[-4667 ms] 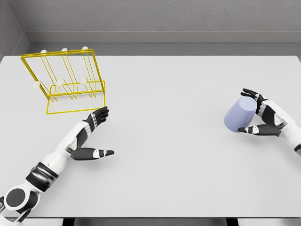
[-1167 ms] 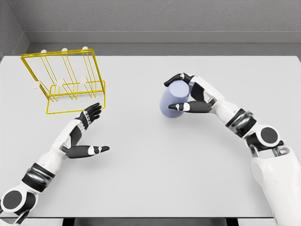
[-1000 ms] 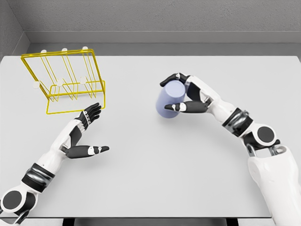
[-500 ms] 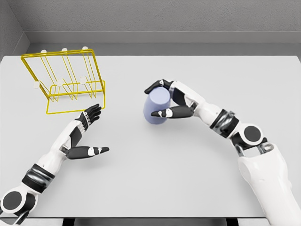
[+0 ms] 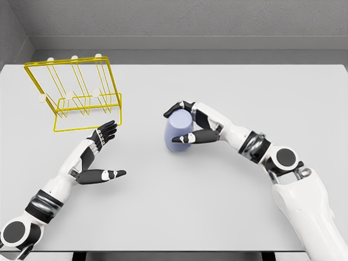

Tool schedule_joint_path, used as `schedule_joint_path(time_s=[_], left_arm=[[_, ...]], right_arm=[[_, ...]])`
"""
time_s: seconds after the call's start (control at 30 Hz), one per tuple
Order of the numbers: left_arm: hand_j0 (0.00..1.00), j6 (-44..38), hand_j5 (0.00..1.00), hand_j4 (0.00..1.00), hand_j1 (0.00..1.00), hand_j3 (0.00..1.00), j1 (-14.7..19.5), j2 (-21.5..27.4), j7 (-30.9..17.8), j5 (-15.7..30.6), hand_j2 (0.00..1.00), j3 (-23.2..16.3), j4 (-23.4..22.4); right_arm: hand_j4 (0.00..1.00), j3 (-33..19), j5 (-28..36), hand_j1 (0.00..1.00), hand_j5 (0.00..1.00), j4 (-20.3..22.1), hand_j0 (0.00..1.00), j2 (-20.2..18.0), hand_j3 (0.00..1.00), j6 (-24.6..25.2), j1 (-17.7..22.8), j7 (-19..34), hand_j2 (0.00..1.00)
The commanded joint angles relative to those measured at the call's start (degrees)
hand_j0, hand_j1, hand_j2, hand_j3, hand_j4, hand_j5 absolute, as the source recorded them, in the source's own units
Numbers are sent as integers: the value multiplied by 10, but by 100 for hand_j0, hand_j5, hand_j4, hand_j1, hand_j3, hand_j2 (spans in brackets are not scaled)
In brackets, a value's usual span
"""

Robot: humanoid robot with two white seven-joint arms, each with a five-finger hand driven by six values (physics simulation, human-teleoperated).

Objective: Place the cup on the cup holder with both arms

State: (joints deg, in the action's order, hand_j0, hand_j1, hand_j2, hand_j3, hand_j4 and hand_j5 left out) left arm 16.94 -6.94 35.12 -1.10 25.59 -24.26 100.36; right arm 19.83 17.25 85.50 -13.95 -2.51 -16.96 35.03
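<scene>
One grey table (image 5: 217, 217) — grey walls (image 5: 190, 19), cup (image 5: 178, 133)

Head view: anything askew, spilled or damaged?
Nothing stands out. The cup sits in the right hand, the yellow rack stands intact at the table's far left, and the left hand waits open.

Cup holder (image 5: 76, 92) far-left on table (image 5: 217, 217); cup (image 5: 179, 133) mid-table, seemingly resting; left hand (image 5: 98, 155) between.
</scene>
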Motion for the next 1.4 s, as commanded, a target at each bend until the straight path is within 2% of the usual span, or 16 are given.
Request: schedule_joint_path(time_s=[0.0, 0.53, 0.67, 0.83, 1.13, 1.37], left_arm=[[100, -1, 100, 100, 100, 100, 0, 0, 0, 1, 100, 0, 1], [100, -1, 100, 100, 100, 100, 0, 0, 1, 1, 100, 0, 0], [100, -1, 100, 100, 100, 100, -1, 0, 1, 1, 100, 0, 1], [100, -1, 100, 100, 100, 100, -1, 0, 1, 2, 100, 0, 0], [100, 5, 100, 100, 100, 100, 3, -28, 0, -2, 100, 1, 0], [100, 3, 100, 100, 100, 100, 10, -75, 0, -10, 100, -1, -1]], right_arm=[[49, 1, 2, 49, 49, -2, 49, 0, 49, 0, 0, 0, 49], [84, 1, -14, 84, 84, -26, 84, 0, 84, -6, -8, 0, 84], [88, 1, -14, 88, 88, -40, 88, 1, 88, -8, -12, 0, 88], [100, 1, -14, 100, 100, -46, 100, 1, 100, -15, -11, 0, 100], [100, -1, -25, 100, 100, -46, 100, 2, 100, -14, -8, 0, 100], [100, -10, -25, 100, 100, -47, 100, -10, 100, -14, -8, 0, 100]])
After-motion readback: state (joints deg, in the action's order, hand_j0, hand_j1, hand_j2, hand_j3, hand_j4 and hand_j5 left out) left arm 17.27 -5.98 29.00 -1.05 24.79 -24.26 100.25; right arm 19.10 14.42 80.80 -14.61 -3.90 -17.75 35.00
